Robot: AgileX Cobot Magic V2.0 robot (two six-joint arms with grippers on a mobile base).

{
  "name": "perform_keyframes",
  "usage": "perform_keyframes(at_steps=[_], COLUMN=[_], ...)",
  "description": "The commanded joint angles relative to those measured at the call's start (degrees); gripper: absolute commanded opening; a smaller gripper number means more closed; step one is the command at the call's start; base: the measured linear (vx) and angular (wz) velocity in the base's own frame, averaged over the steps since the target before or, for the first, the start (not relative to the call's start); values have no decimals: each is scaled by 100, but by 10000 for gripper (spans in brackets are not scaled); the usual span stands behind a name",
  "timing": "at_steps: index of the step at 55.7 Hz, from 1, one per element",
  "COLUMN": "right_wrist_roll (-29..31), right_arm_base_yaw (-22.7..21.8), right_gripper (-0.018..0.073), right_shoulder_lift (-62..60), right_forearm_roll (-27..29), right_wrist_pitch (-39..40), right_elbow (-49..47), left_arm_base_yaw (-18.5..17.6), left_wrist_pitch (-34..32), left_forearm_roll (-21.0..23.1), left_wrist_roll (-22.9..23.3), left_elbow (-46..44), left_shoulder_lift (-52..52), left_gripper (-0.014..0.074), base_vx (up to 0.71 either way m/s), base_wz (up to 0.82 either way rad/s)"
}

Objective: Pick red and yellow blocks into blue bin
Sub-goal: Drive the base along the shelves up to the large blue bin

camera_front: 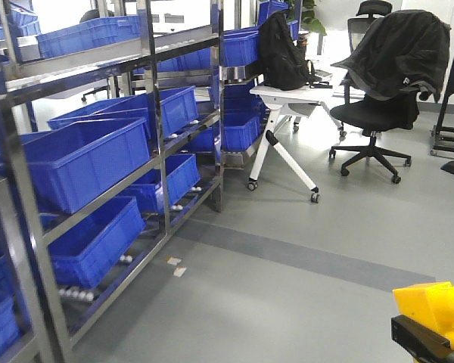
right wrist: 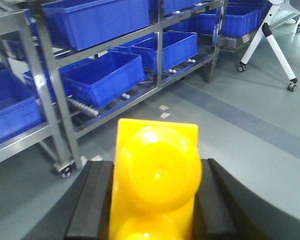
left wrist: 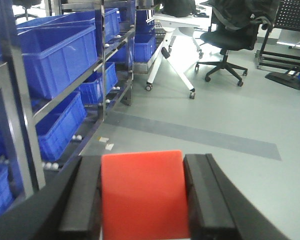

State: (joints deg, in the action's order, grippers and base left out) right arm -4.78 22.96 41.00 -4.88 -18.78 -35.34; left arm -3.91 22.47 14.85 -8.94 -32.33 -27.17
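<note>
The red cube (left wrist: 142, 200) is being clamped in the left gripper (left wrist: 142, 162), the yellow brick (right wrist: 155, 172) in the right gripper (right wrist: 155, 166). With the blue bin not being shown beneath the grippers, a drop onto the floor (camera_front: 303, 249) or into the shelf crates (camera_front: 83, 162) at left is being risked.

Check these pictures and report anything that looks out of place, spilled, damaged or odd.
Two small pale scraps lie loose on the grey floor beside the metal shelves; they look like dropped litter. Nothing else stands out: the red block and yellow block are held straight.
</note>
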Motion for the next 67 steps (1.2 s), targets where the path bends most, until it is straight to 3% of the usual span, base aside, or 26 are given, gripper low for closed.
perform_keyframes(at_steps=[1,17,67], right_wrist_roll=[35,35,35], right_arm_base_yaw=[-16,-16,-16], right_gripper=[-11,-11,-11], right_shoulder_lift=[-45,-45,-45], right_forearm_roll=[-72,-72,-72], right_wrist_pitch=[454,449,453], right_elbow=[-181,-181,-181], left_arm_base_yaw=[-52,-52,-52], left_wrist_pitch=[-483,-483,-483], left_forearm_roll=[93,93,93], left_wrist_roll=[7,7,7], left_elbow=[-175,-175,-175], left_shoulder_lift=[-32,-59,-59], left_gripper=[2,2,2], base_vx=[57,54,35], base_wz=[1,26,68])
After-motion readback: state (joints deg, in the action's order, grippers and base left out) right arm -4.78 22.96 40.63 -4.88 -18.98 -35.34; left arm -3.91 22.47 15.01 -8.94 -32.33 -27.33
